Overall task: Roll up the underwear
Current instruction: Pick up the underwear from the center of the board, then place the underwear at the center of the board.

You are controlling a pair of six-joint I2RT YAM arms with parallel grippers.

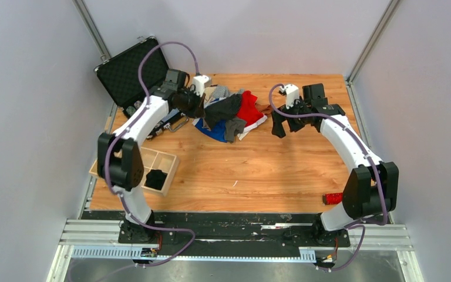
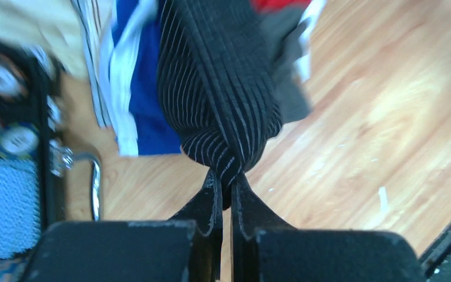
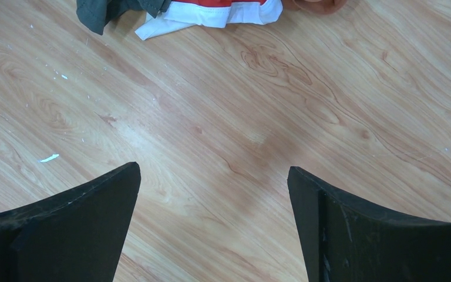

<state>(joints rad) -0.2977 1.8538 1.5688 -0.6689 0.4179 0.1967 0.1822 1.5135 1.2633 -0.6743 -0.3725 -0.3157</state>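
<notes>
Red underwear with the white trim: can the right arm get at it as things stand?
Probably yes. The right pincer is open over bare table, and the red underwear lies just ahead with nothing between. Its near edge is uncovered.

Left white-and-black jointed arm (image 1: pixel 144 117): rises from its base at the near edge, elbow high, forearm angled toward the far centre. Left black two-finger gripper (image 2: pixel 226 179): jaws pressed together with only a sliver between them, pinching a bunched fold of black pinstriped underwear (image 2: pixel 223 88).

Right white-and-black jointed arm (image 1: pixel 343 138): curves inward from its base, wrist tipped downward. Right black two-finger gripper (image 3: pixel 214 170): jaws spread wide, nothing between them.
</notes>
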